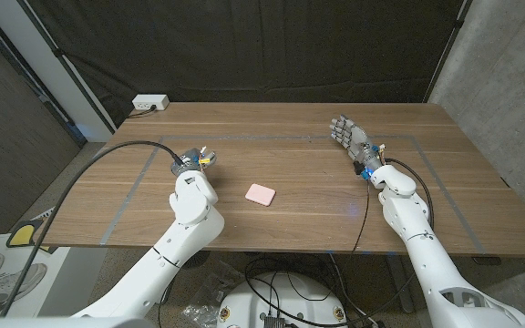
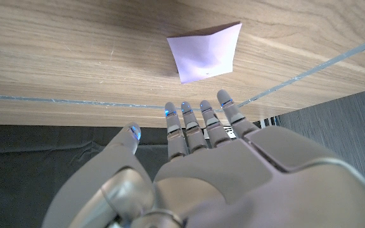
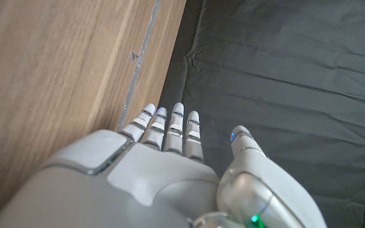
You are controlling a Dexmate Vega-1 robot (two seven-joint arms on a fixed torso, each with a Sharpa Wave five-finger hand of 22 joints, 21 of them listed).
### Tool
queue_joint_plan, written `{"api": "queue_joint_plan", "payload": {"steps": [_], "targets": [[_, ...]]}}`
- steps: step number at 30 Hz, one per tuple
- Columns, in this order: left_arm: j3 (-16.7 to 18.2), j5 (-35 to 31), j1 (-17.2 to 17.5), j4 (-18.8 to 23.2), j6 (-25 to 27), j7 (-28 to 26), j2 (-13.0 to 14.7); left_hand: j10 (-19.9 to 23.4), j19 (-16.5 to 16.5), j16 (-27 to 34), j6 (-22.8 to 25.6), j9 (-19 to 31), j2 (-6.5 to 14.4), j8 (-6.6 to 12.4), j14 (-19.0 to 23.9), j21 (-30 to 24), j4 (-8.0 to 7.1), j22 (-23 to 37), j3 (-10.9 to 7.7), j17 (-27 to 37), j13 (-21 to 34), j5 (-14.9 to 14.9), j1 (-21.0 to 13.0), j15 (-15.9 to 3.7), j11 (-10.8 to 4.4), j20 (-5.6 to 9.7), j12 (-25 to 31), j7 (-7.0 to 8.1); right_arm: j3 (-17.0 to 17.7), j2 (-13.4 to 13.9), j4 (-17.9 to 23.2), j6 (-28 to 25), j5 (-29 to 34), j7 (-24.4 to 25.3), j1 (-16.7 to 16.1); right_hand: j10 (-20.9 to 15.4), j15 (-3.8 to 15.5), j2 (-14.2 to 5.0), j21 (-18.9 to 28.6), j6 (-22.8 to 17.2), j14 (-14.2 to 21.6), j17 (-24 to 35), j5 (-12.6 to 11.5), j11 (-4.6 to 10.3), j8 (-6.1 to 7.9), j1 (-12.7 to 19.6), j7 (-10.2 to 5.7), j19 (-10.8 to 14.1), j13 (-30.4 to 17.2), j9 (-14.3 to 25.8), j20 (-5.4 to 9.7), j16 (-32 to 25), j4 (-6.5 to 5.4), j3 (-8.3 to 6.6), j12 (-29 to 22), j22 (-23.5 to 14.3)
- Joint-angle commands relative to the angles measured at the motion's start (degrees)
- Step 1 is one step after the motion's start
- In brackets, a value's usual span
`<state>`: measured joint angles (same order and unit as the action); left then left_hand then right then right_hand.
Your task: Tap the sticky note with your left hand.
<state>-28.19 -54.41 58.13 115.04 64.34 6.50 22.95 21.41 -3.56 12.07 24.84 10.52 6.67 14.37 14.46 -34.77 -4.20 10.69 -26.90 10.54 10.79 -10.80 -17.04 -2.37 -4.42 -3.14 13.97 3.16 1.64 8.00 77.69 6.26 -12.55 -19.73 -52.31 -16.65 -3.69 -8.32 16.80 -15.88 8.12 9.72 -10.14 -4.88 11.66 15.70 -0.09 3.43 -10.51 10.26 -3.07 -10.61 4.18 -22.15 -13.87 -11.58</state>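
A pale pink sticky note (image 1: pixel 262 193) lies flat on the wooden table (image 1: pixel 299 128), near the middle and towards the front edge. My left hand (image 1: pixel 189 167) hovers to the note's left, mostly hidden behind its own wrist. In the left wrist view, the left hand (image 2: pixel 214 164) has straight fingers holding nothing. The sticky note (image 2: pixel 204 50) lies just past the fingertips, apart from them. My right hand (image 1: pixel 344 133) is right of the middle, towards the back of the table, fingers stretched out. In its own wrist view, the right hand (image 3: pixel 170 164) holds nothing.
A white power strip (image 1: pixel 150 103) sits at the table's far left corner. Thin tape lines (image 1: pixel 144 178) mark a rectangle on the tabletop. A black cable (image 1: pixel 108 159) arcs from my left wrist off the left edge. A dark curtain (image 1: pixel 272 46) hangs behind the table.
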Motion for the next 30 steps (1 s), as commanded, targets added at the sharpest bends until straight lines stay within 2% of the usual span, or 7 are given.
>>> {"api": "queue_joint_plan", "payload": {"steps": [1, 4, 8, 9, 19, 27, 30], "targets": [[-2.6, -1.2, -2.4, -2.1, 2.5, 2.4, 1.1, 2.0, -0.3, 0.5, 1.2, 0.1, -0.5, 0.29, 2.0, -0.1, -0.26, 0.0, 0.02, 0.1, 0.1, 0.1, 0.1, -2.29, -0.03, 0.03, 0.3, -0.05, 0.2, 0.0, -0.8, 0.1, -0.1, -0.3, 0.3, -0.4, 0.05, 0.10, 0.0, -0.6, 0.3, 0.3, -0.1, 0.16, -0.01, 0.6, 0.02, 0.4, -0.2, 0.3, 0.02, 0.1, 0.00, -0.53, 0.0, -0.3], [-3.3, -1.5, -3.3, -2.8, 3.3, 3.3, 1.2, 4.7, -1.3, 0.9, 2.6, 0.1, -0.6, 0.28, 4.3, -0.3, -0.41, 0.0, 0.04, 0.1, 0.1, 0.1, 0.1, -2.47, -0.09, -0.86, 0.8, -0.55, 0.1, 0.0, -1.4, 0.5, 0.0, -0.5, 0.6, -0.5, 0.08, 0.08, 0.0, -0.6, 0.3, 0.3, -0.1, 0.21, -0.05, 0.6, 0.03, 0.4, -0.2, 0.3, 0.03, 0.1, -0.01, -0.56, 0.0, -0.3], [-3.9, -1.4, -4.1, -3.7, 3.8, 3.8, 1.3, 5.8, -2.6, 1.1, 3.8, 0.1, -0.8, 0.38, 5.8, -0.6, -0.45, 0.0, 0.03, 0.0, 0.1, 0.0, 0.1, -3.27, -0.25, -0.83, 0.8, -1.18, 0.2, -0.1, -1.5, 0.4, 0.0, -0.3, 0.8, -0.5, 0.09, 0.10, 0.0, -0.6, 0.3, 0.3, -0.1, 0.27, -0.07, 0.6, 0.01, 0.4, -0.2, 0.3, 0.05, 0.1, 0.00, -0.58, 0.0, -0.3], [-4.0, -1.3, -4.2, -3.8, 3.8, 4.1, 1.4, 6.3, -3.0, 1.1, 4.1, 0.1, -0.9, 0.40, 5.9, -0.7, -0.46, 0.0, 0.04, 0.0, 0.1, 0.0, 0.1, -3.30, 0.12, -0.82, 0.8, -1.41, 0.2, -0.1, -1.6, 0.4, 0.0, -0.3, 0.9, -0.5, 0.13, 0.11, 0.0, -0.6, 0.3, 0.3, -0.1, 0.20, -0.08, 0.6, 0.04, 0.4, -0.2, 0.3, 0.05, 0.1, 0.01, -0.59, 0.0, -0.3], [-6.2, -1.7, -6.9, -6.7, 6.2, 5.9, 1.8, 8.9, -3.5, 1.0, 6.9, 0.1, -1.3, 0.62, 8.0, -0.5, -0.66, -0.1, 0.18, -0.1, 0.1, 0.0, 0.2, -3.60, 0.00, -0.07, 0.9, -1.86, 0.4, -0.4, -3.0, 1.0, 0.0, -0.3, 1.4, -0.6, 0.08, 0.14, 0.0, -0.6, 0.3, 0.3, -0.1, 0.28, -0.15, 0.6, -0.01, 0.4, -0.2, 0.3, 0.06, 0.1, 0.01, -0.65, 0.1, -0.3], [-7.2, -1.6, -8.1, -8.4, 6.5, 5.7, 2.0, 9.9, -4.2, 1.0, 7.7, 0.0, -1.6, 0.48, 9.2, -0.6, -0.84, -0.1, 0.36, -0.1, 0.1, -0.1, 0.4, -3.77, 0.63, 0.40, 0.8, -2.19, 0.5, -0.6, -3.4, 1.2, 0.1, 0.1, 1.6, -0.8, 0.12, 0.15, -0.1, -0.6, 0.3, 0.3, 0.0, 0.10, -0.21, 0.6, 0.10, 0.3, -0.2, 0.3, 0.07, 0.1, -0.01, -0.69, 0.0, -0.3], [-7.4, -1.4, -8.5, -8.9, 6.8, 5.7, 2.0, 11.3, -5.6, 1.1, 9.6, 0.0, -1.9, 0.76, 10.6, -0.9, -0.94, -0.1, 0.48, -0.2, 0.1, -0.1, 0.5, -4.41, 0.61, 0.42, 0.9, -2.44, 0.5, -0.6, -3.7, 1.4, 0.2, 0.0, 1.6, -0.8, 0.18, 0.15, -0.1, -0.6, 0.4, 0.3, 0.0, 0.07, -0.23, 0.5, 0.09, 0.4, -0.2, 0.3, 0.10, 0.1, -0.01, -0.71, 0.1, -0.3]]}}
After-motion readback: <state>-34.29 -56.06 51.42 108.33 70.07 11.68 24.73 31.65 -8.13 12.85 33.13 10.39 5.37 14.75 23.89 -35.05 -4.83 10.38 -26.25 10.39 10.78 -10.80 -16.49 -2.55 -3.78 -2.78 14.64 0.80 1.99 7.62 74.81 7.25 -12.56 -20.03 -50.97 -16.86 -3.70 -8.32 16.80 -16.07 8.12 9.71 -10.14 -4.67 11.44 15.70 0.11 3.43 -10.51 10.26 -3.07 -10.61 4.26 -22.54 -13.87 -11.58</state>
